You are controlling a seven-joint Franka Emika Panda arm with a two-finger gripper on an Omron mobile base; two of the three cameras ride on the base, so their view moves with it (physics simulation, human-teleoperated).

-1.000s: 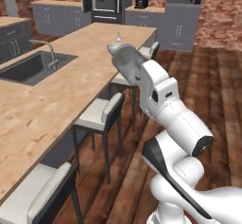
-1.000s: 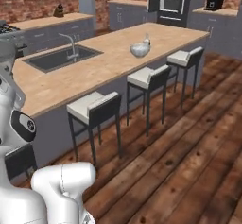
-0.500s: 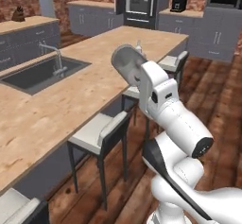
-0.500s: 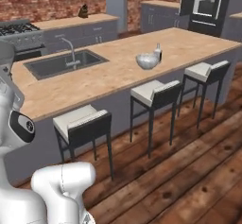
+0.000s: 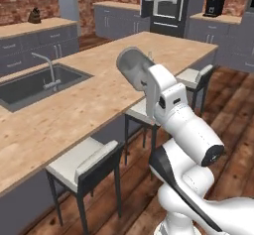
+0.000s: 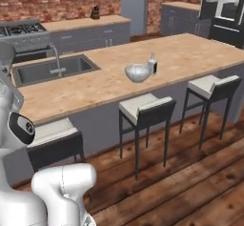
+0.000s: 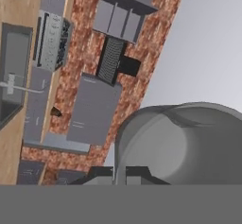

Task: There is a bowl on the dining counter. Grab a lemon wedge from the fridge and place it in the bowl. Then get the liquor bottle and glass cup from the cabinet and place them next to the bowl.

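- My gripper [image 7: 125, 171] is clamped on the glass [image 5: 134, 66], carried high over the stools.
- I should keep it level and set it on bare counter [image 6: 186, 53] beside the bowl [image 6: 137, 72].
- The bottle [image 6: 152, 64] touches the bowl's right side; the sink [image 6: 52, 70] lies well left.

arm [image 5: 186, 130]: glossy white rounded shells | joints: dark grey bands, round dark cap | fingers [image 7: 101, 175]: small, dark
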